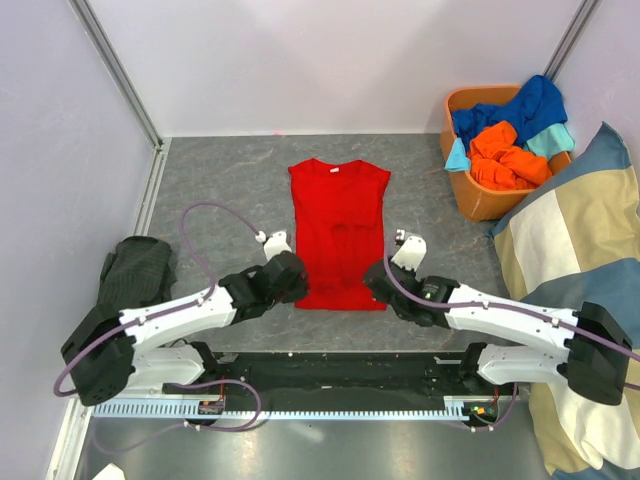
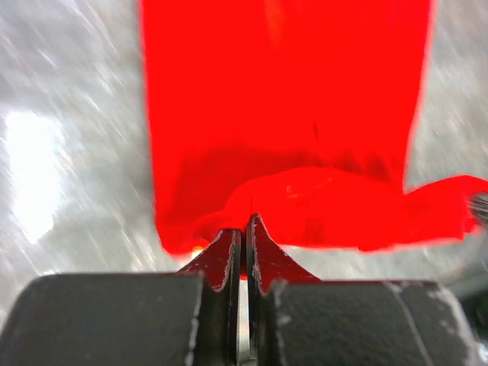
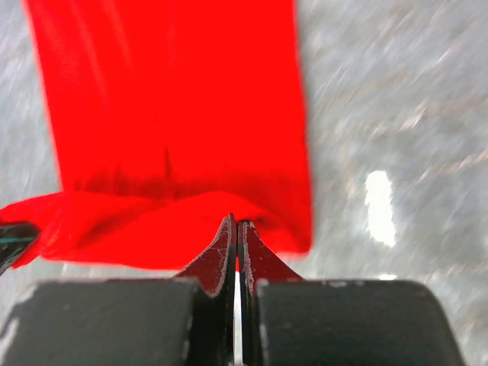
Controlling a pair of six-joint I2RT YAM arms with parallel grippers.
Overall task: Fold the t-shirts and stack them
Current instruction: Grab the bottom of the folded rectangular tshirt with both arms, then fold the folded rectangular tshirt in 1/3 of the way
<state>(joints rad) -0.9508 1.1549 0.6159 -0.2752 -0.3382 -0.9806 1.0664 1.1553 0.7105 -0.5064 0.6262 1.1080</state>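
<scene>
A red t-shirt (image 1: pixel 338 232) lies flat on the grey table, sides folded in to a narrow strip, collar at the far end. My left gripper (image 1: pixel 296 283) is shut on its near left hem corner, and the left wrist view shows the red t-shirt (image 2: pixel 282 114) lifted at the left gripper (image 2: pixel 244 229). My right gripper (image 1: pixel 378 283) is shut on the near right hem corner; in the right wrist view the red t-shirt (image 3: pixel 175 107) bunches at the right gripper (image 3: pixel 236 229). Orange (image 1: pixel 505 155), royal blue (image 1: pixel 525 105) and light teal (image 1: pixel 553 138) t-shirts lie heaped in an orange basket (image 1: pixel 478 205).
The basket stands at the far right. A blue-and-beige checked cushion (image 1: pixel 575 270) fills the right side beside the right arm. A dark folded cloth (image 1: pixel 138 270) lies at the left by the left arm. White walls close the back and left.
</scene>
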